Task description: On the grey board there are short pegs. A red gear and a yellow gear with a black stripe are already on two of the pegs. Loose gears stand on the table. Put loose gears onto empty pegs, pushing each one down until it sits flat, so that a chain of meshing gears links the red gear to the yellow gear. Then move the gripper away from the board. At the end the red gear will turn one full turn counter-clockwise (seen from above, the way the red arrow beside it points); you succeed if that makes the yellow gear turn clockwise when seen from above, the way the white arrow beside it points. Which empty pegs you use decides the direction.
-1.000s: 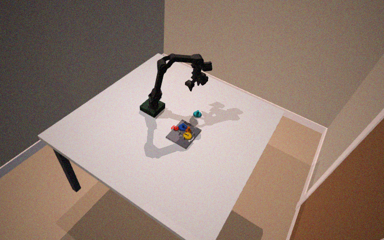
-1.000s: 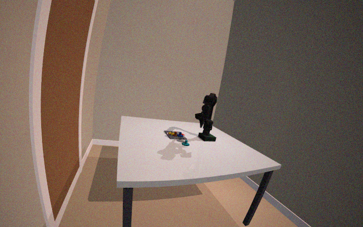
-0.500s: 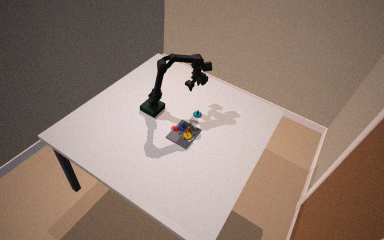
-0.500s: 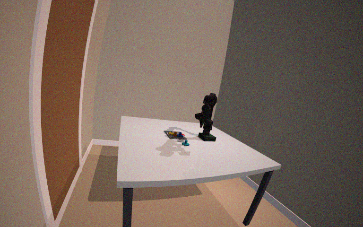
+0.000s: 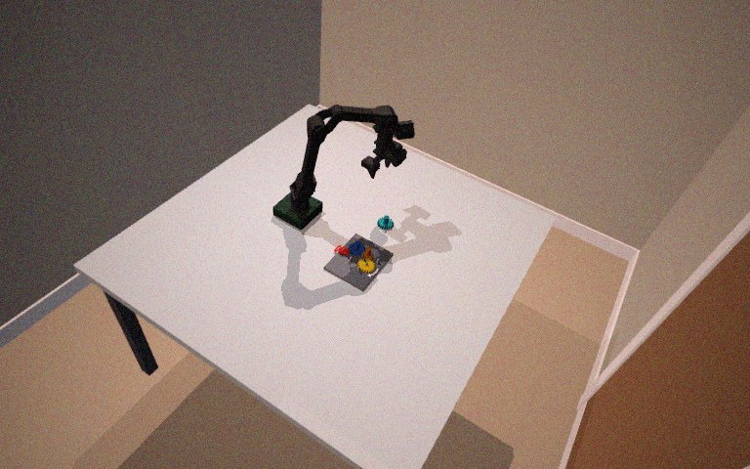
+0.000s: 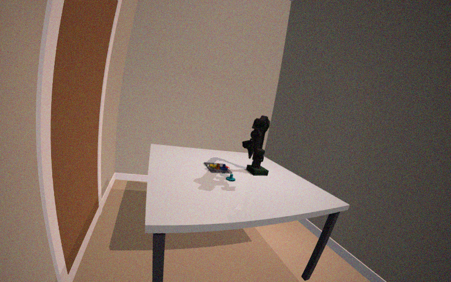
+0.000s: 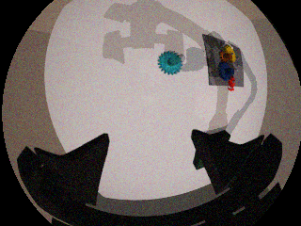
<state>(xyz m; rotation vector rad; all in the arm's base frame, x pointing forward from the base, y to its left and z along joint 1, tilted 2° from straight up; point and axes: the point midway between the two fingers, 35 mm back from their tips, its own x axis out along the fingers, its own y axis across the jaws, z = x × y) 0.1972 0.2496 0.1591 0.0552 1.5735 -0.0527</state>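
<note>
The grey board [image 5: 345, 272] [image 7: 213, 77] lies on the table. On it are the red gear [image 5: 344, 252] [image 7: 231, 84], a blue gear [image 5: 356, 248] [image 7: 226, 71] beside it, a small orange gear [image 5: 368, 253] [image 7: 228, 56] and the yellow gear [image 5: 365, 266] [image 7: 230, 49]. The four stand close together in a row; whether their teeth mesh is too small to tell. A teal gear [image 5: 385, 223] [image 6: 230, 178] [image 7: 169, 62] with a knob stands on the table beside the board. My gripper [image 7: 150, 136] is open and empty, high above the table, away from the board and the teal gear.
The arm's dark green base [image 5: 297, 210] [image 6: 256, 170] stands on the white table [image 5: 221, 221] near the board. The arm's shadow falls over the table and part of the board.
</note>
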